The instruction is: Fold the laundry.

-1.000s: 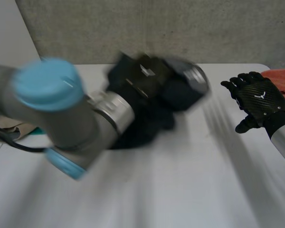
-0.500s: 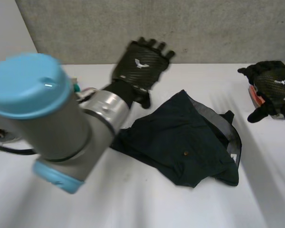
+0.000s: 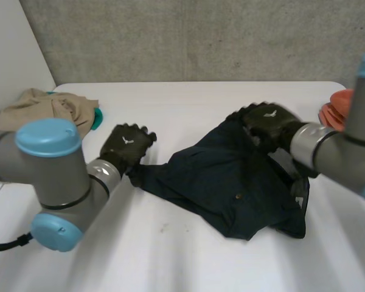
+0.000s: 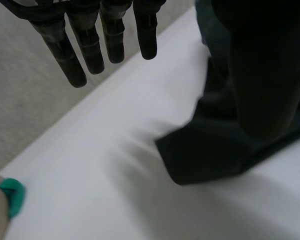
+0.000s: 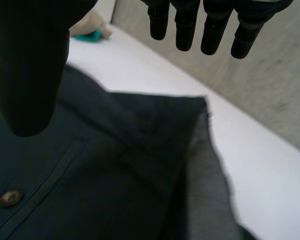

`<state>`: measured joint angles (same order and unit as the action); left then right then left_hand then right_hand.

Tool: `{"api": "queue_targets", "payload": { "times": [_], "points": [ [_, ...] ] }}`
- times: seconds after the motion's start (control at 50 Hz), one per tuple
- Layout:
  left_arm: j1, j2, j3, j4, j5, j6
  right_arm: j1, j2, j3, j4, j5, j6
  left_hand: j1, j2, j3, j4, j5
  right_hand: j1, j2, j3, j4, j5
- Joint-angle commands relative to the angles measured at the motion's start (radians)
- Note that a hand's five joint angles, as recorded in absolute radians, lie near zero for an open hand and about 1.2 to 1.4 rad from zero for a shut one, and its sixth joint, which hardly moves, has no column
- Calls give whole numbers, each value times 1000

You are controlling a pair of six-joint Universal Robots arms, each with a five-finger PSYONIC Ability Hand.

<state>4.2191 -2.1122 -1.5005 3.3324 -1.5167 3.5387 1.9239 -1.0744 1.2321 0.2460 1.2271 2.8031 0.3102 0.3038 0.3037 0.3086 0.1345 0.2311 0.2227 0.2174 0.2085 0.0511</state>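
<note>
One dark garment (image 3: 219, 182) lies crumpled on the table (image 3: 170, 261), middle to right. Long axis runs slantwise from a pointed corner at the left, away to the near right, where it is widest. Small button (image 3: 238, 196) faces up near the middle. Grey lining (image 3: 299, 182) shows along the right side. What kind of garment it is cannot be told.

Left hand (image 3: 126, 145) is at the pointed left corner, released. In the left wrist view its fingers (image 4: 92, 45) hang straight above bare table beside the corner, with the thumb over the cloth. Whether the thumb touches the cloth is unclear.

Right hand (image 3: 269, 123) is over the far right part of the garment, also released. In the right wrist view its fingers (image 5: 212, 30) are straight above the far edge of the cloth. The right arm covers part of the garment's right edge.

Beige cloth (image 3: 45, 104) with a teal thing (image 3: 96, 118) sits at the far left corner, well apart from the garment. Orange thing (image 3: 333, 111) is at the right edge, cut off by the arm.

Bare table lies along the near edge and across the far side.
</note>
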Motion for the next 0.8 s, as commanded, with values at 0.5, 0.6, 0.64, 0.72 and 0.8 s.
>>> {"api": "queue_targets", "payload": {
  "times": [0.5, 0.6, 0.64, 0.72, 0.8],
  "points": [
    [-77, 96, 324, -126, -172, -3, 60, -148, -49, -249, 144, -131, 1086, 1092, 1093, 1088, 1087, 1165, 1174, 1179, 1188, 1171],
    [-77, 294, 345, -82, -177, -3, 50, -295, -127, -223, 146, -128, 1086, 1092, 1093, 1088, 1087, 1165, 1174, 1179, 1188, 1171],
    [-79, 377, 348, -77, -177, -3, 50, -335, -155, -195, 144, -129, 1086, 1092, 1093, 1088, 1087, 1165, 1174, 1179, 1188, 1171],
    [-80, 480, 356, -76, -178, -3, 50, -400, -226, -114, 137, -131, 1086, 1092, 1093, 1088, 1087, 1165, 1174, 1179, 1188, 1171],
    [-80, 551, 365, -74, -178, -3, 47, -426, -275, -37, 118, -131, 1086, 1092, 1093, 1088, 1087, 1165, 1174, 1179, 1188, 1171]
  ]
}}
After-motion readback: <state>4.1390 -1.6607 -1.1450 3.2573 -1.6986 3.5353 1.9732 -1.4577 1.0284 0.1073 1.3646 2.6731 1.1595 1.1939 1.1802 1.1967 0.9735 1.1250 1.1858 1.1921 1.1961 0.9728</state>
